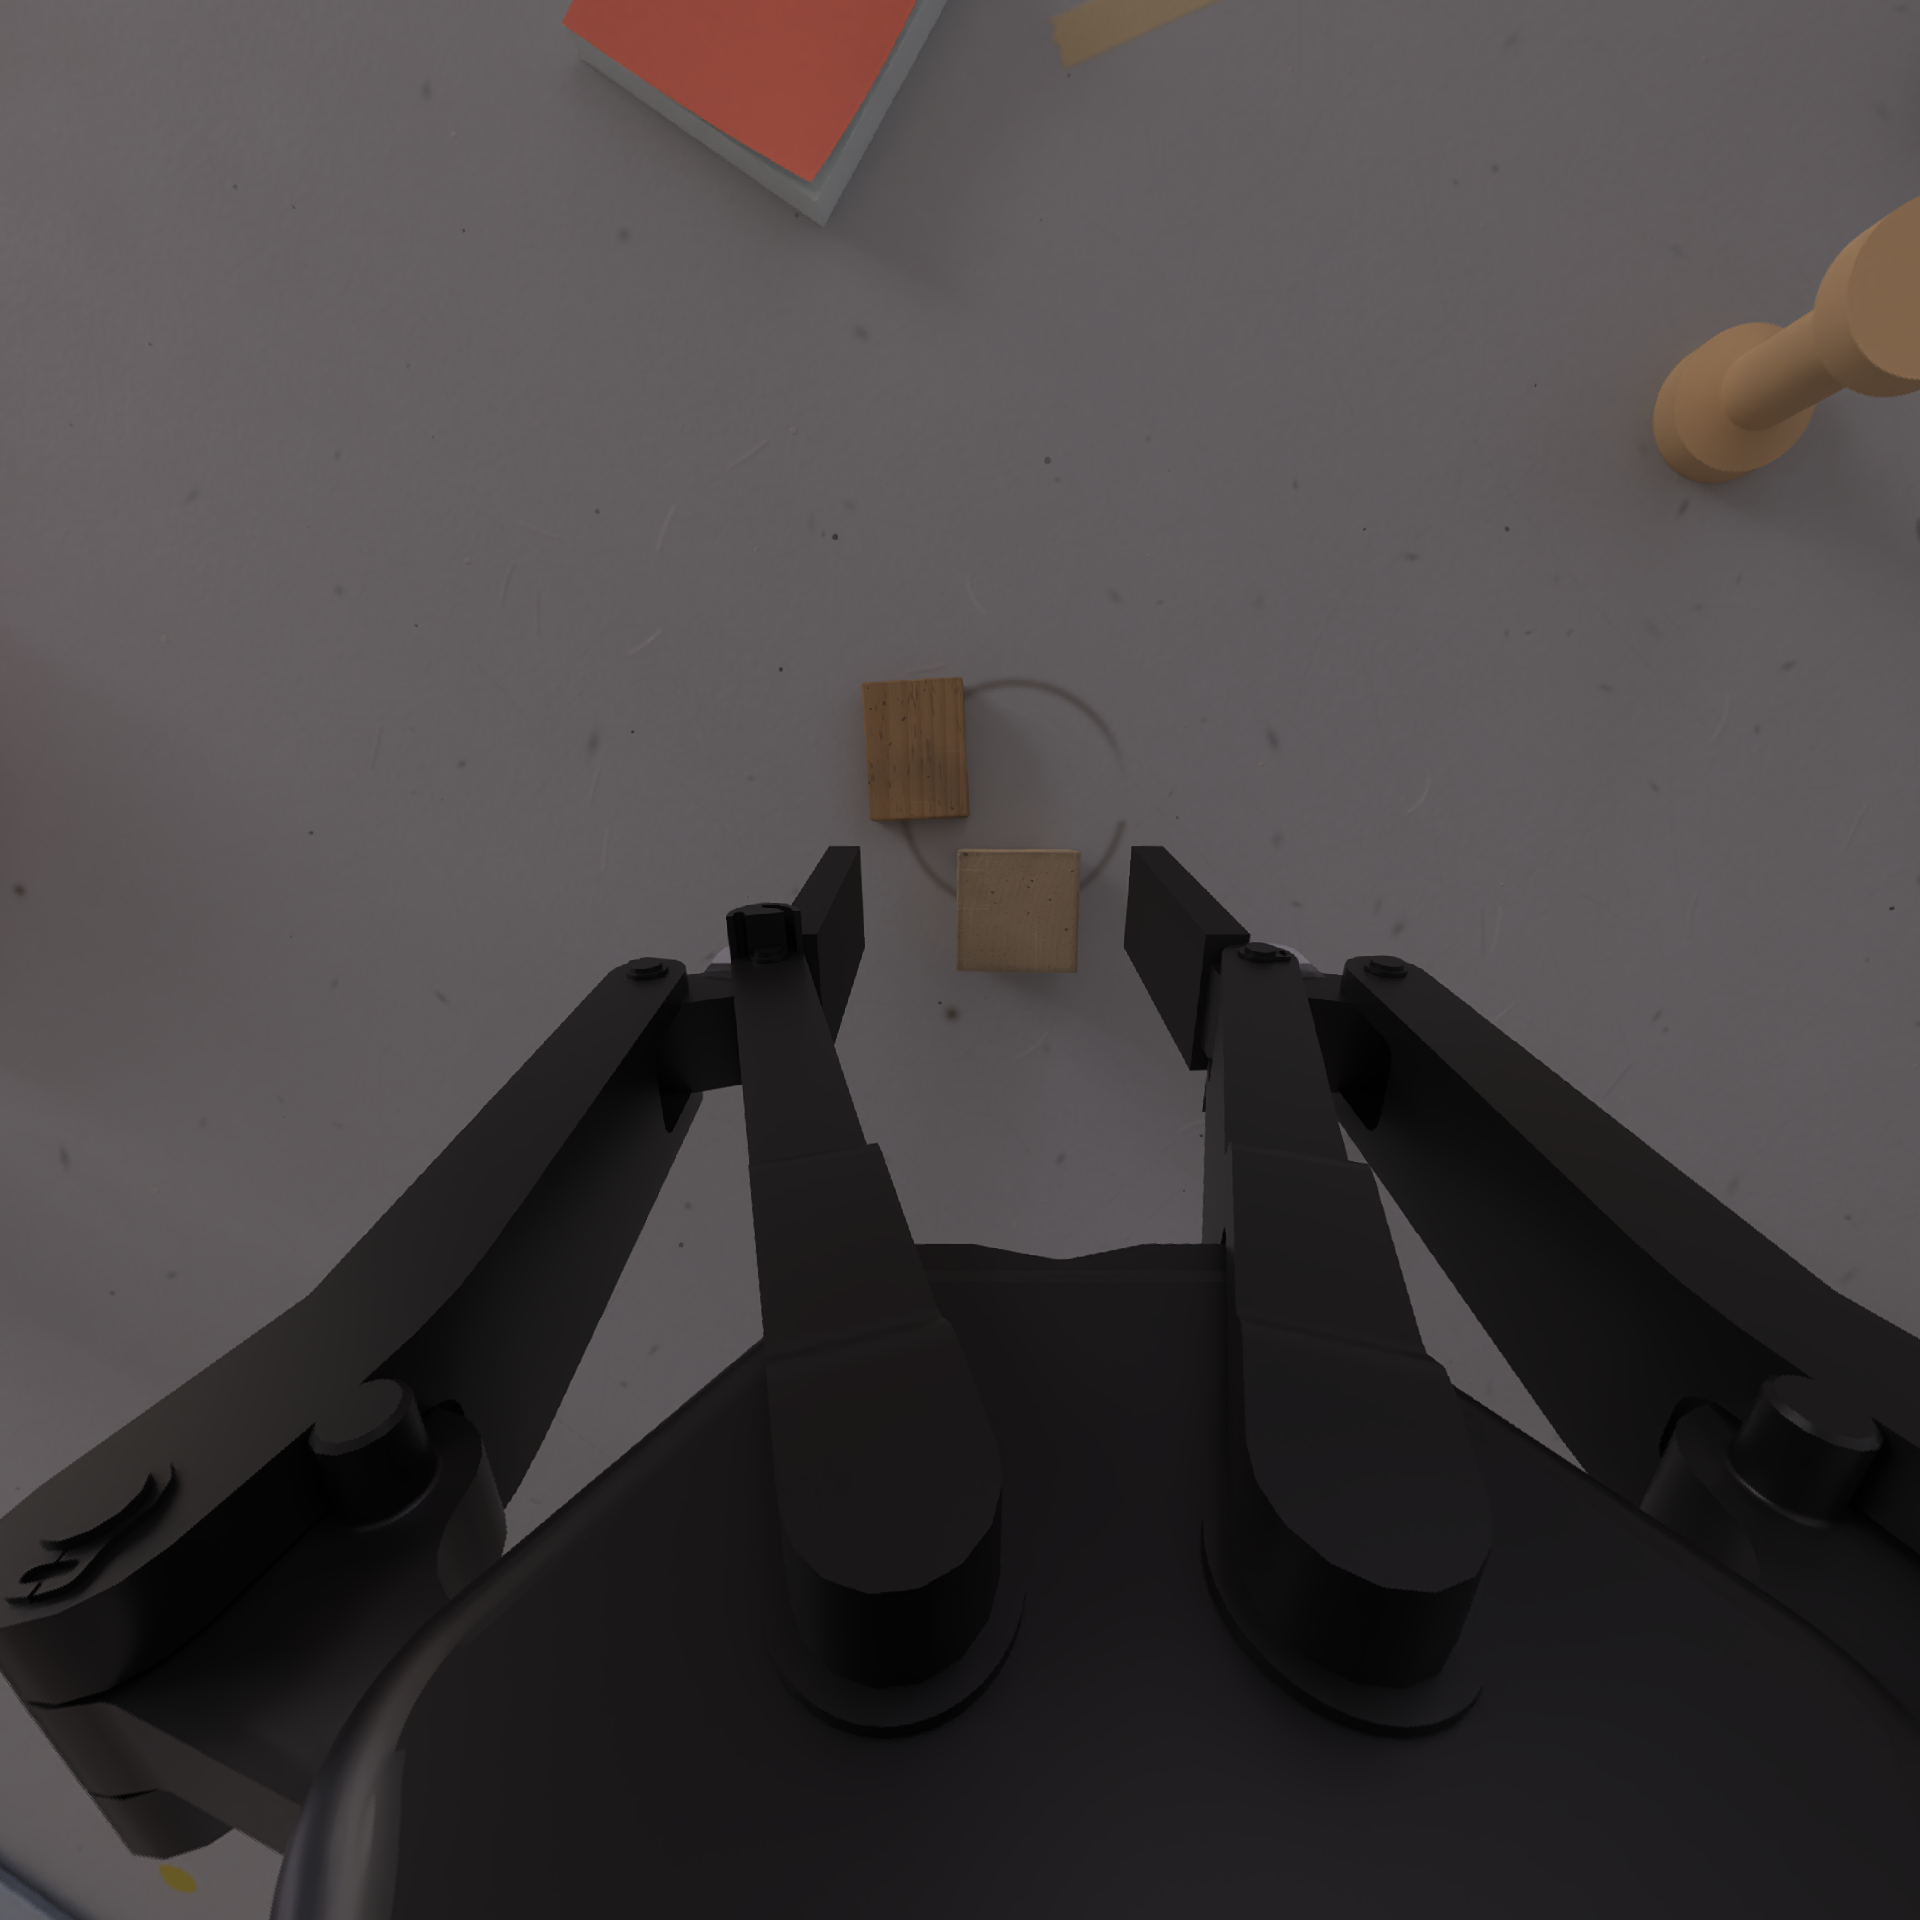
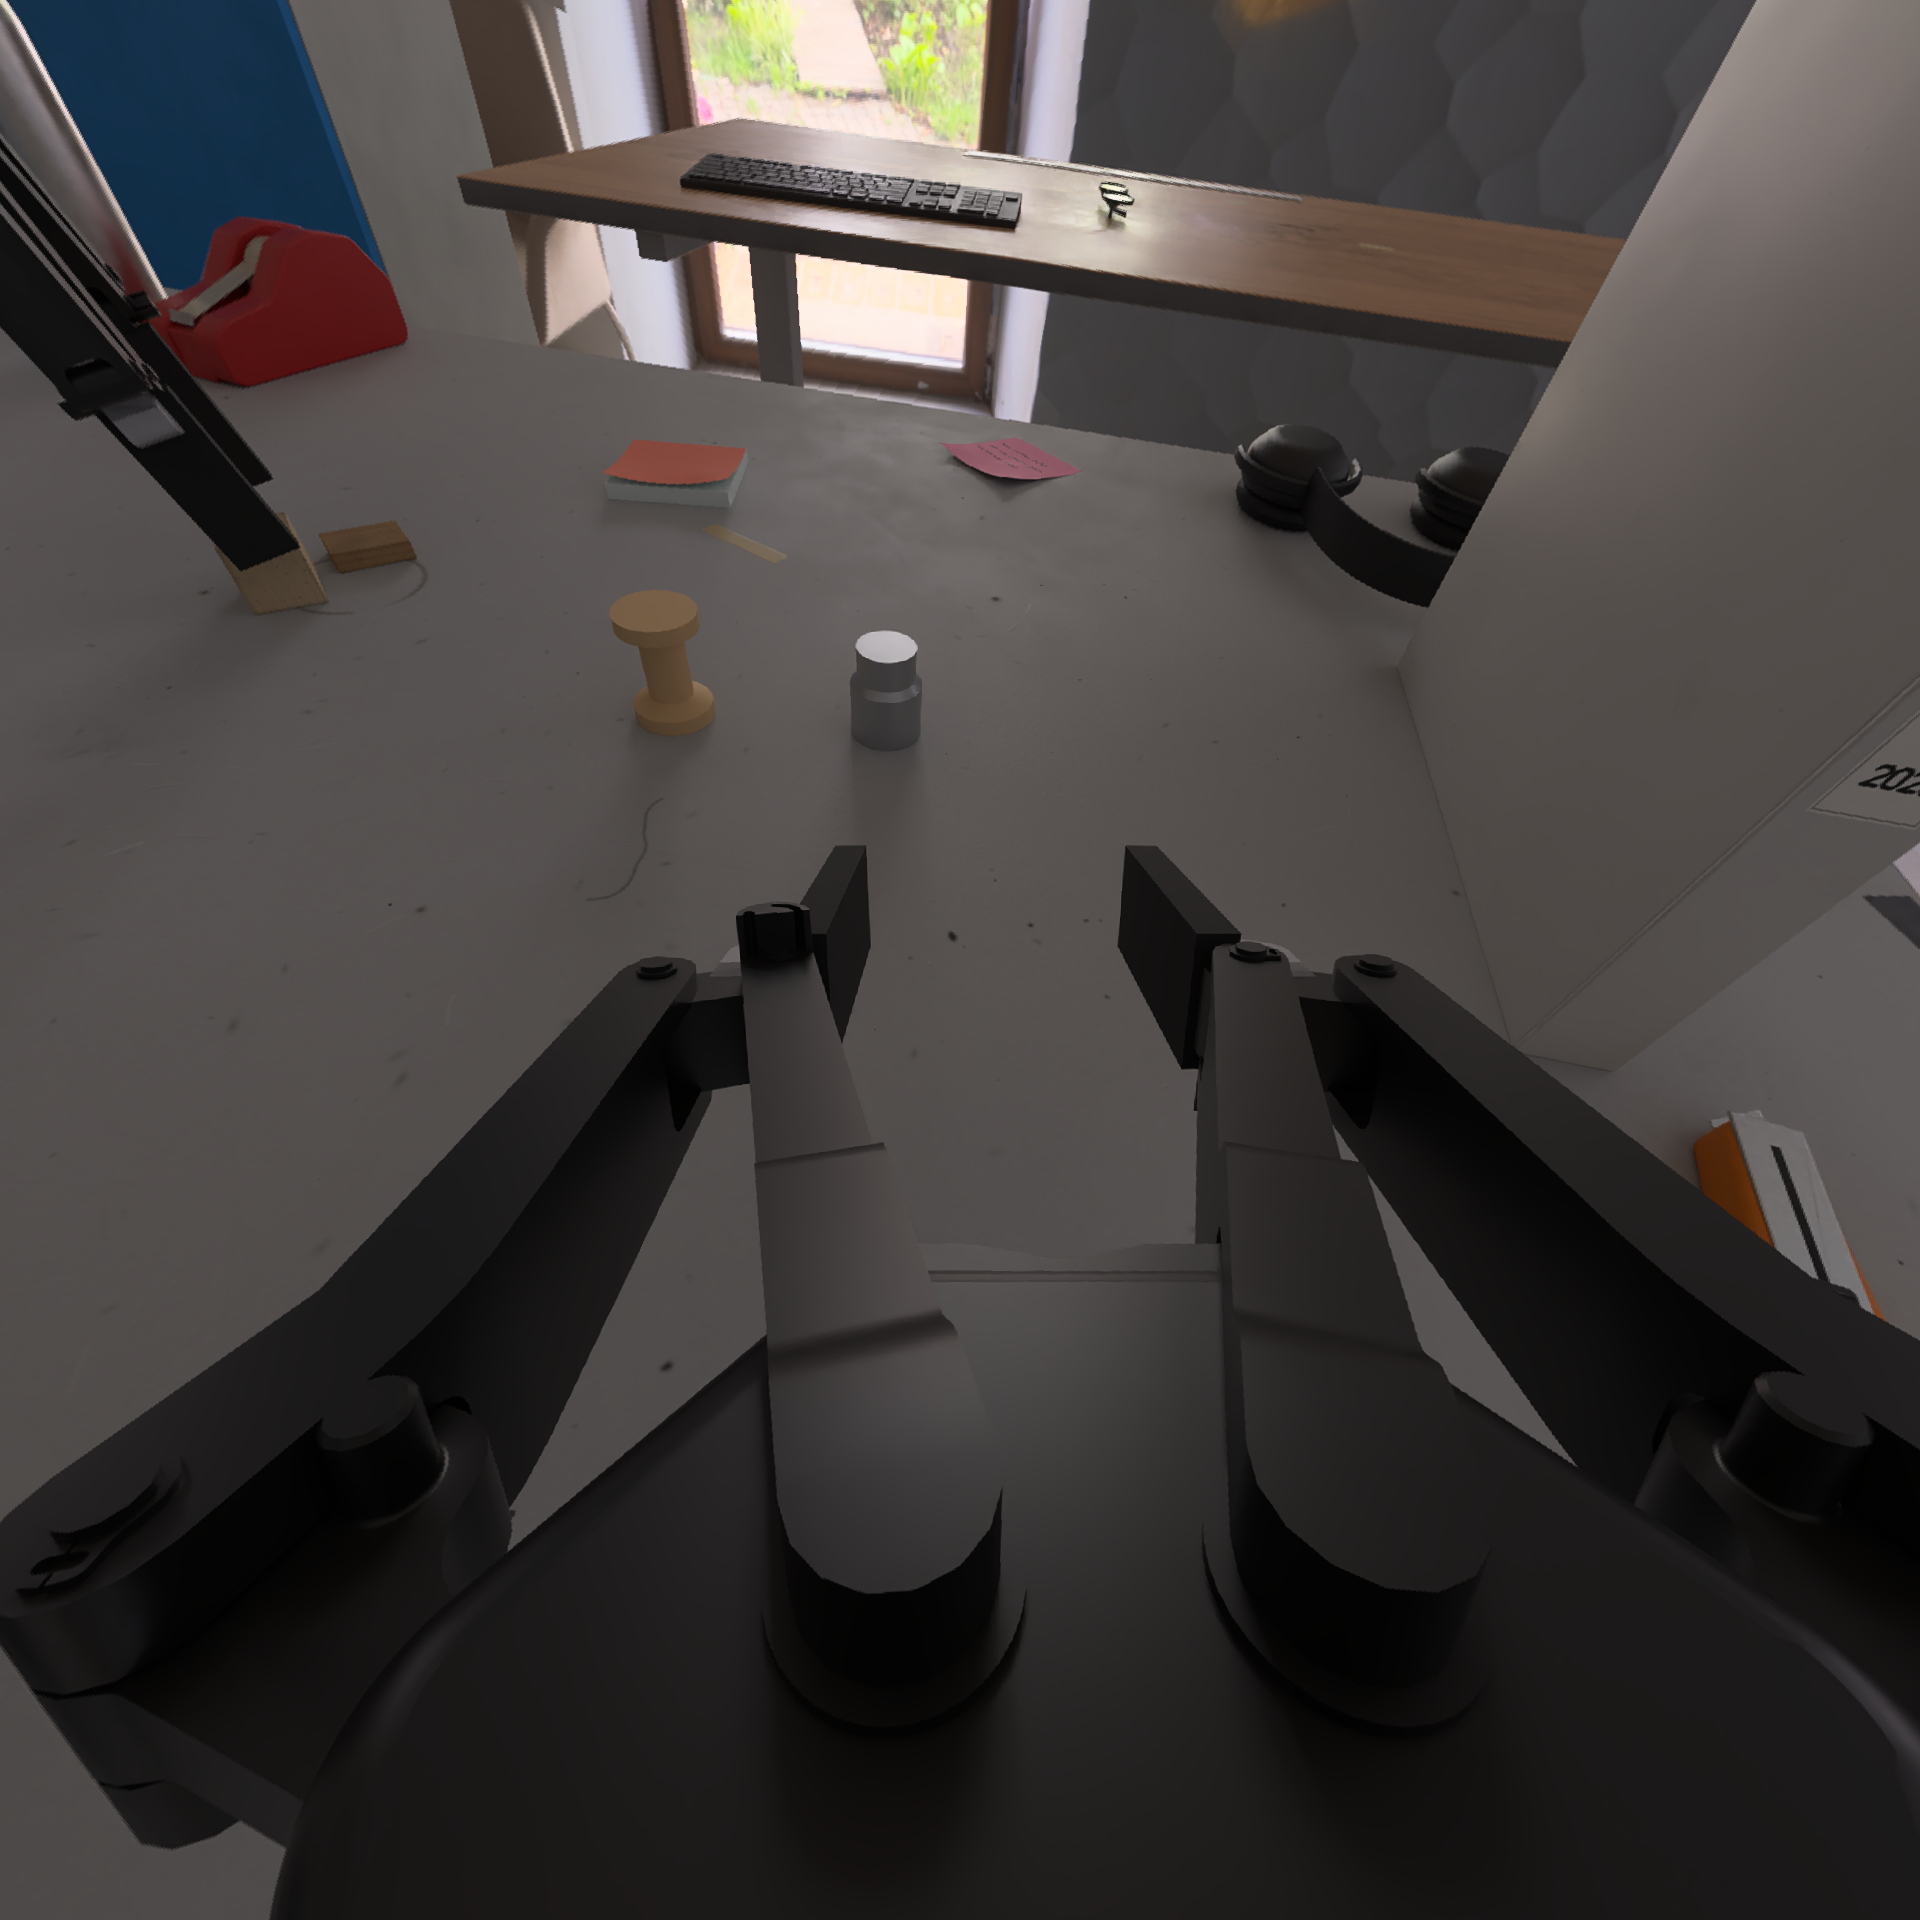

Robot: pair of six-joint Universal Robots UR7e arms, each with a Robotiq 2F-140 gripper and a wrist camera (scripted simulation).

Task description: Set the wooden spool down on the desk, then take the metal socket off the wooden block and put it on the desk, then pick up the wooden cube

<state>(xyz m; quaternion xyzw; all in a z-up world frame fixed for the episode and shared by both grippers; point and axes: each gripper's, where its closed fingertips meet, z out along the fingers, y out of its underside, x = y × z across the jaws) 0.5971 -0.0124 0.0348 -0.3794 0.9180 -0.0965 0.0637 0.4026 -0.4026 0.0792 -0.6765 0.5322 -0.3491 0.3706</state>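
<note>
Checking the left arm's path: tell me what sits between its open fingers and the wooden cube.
Nothing. In the left wrist view the left gripper is open and straddles the wooden cube, with only bare desk either side. The wooden block lies just beyond.

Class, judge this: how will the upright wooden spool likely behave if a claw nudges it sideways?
The wooden spool stands on one flange with a narrow waist, so it probably tips easily. Once down, its round flanges would likely let it roll across the desk.

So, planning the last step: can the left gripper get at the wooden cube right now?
Probably yes: the left gripper hangs open straddling the wooden cube, and the wooden block beside it lies outside the fingers.
</note>
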